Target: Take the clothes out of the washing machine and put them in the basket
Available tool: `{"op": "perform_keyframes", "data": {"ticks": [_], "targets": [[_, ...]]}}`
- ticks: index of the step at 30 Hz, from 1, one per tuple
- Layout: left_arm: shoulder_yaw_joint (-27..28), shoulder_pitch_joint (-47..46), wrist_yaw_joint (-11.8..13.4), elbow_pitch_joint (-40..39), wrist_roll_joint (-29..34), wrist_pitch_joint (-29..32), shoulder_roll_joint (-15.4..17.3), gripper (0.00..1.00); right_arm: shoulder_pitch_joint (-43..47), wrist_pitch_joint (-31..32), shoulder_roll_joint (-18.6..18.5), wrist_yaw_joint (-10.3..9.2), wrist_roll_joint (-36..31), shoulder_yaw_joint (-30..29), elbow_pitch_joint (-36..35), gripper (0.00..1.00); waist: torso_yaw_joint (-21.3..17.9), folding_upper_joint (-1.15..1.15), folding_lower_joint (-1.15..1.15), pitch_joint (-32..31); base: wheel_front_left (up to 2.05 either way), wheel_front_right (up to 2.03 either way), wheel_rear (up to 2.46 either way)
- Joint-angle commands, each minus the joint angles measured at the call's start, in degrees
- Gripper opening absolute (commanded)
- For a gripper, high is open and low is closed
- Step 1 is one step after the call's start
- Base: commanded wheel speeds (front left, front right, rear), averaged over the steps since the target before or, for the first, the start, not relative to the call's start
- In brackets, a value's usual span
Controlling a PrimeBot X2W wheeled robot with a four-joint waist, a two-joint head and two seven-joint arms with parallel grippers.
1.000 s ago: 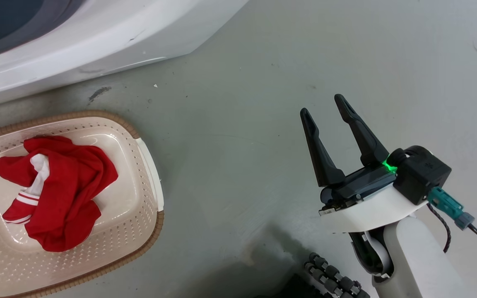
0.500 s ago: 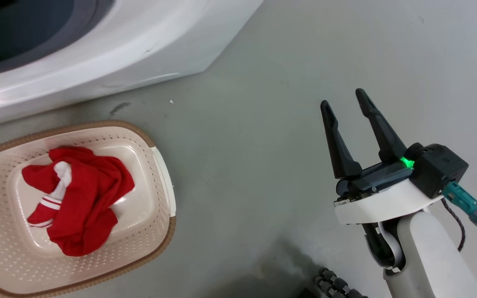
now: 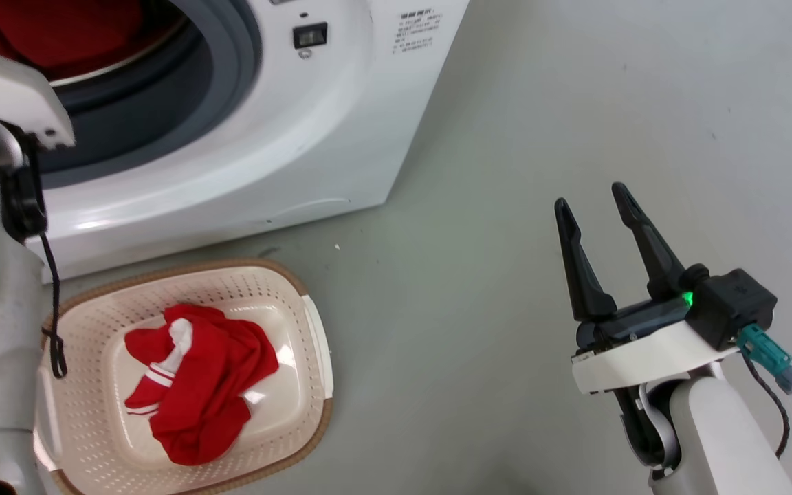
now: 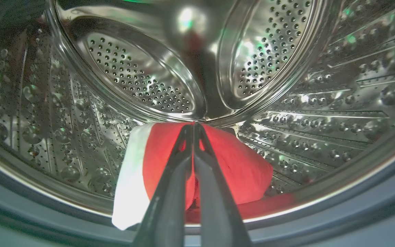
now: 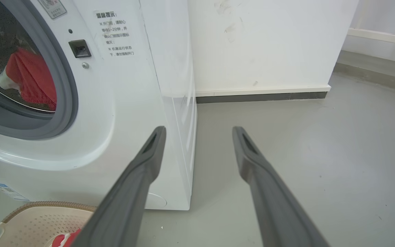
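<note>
Head view newly raised onto large white front-loading washing machine (image 3: 313, 137); low cream perforated plastic basket (image 3: 245, 285) holding one red fabric garment (image 3: 210, 385); second red-and-white garment (image 4: 238, 164) in steel drum (image 4: 142, 79) behind closed, empty left tool (image 4: 193, 127), right tool (image 3: 590, 195) spread, empty; second removal likely begun.

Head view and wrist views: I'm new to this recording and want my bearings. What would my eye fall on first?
The crumpled red garment in the cream basket, lower left in the head view. Next, the shiny perforated drum in the left wrist view, where the left pincer is shut and empty in front of another red-and-white garment. The right pincer stands open above bare grey floor, at the head view's lower right.
</note>
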Motion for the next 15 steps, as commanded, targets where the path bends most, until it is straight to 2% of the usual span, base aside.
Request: {"op": "perform_keyframes", "data": {"ticks": [1,15], "targets": [[0.01,0.9,-0.01,-0.4,-0.2,-0.76,-0.42,0.0,0.85,-0.12,0.14,-0.04,-0.36,-0.2,0.29,1.0,1.66,0.0,0.01,-3.06,0.0,0.0,0.0],[0.34,14.8,-2.53,-6.71,-4.72,-6.81,-3.33,0.0,6.15,2.4,0.35,-0.04,-2.1,-3.68,-1.0,1.0,6.21,0.0,0.01,-14.13,0.0,0.0,0.0]]}}
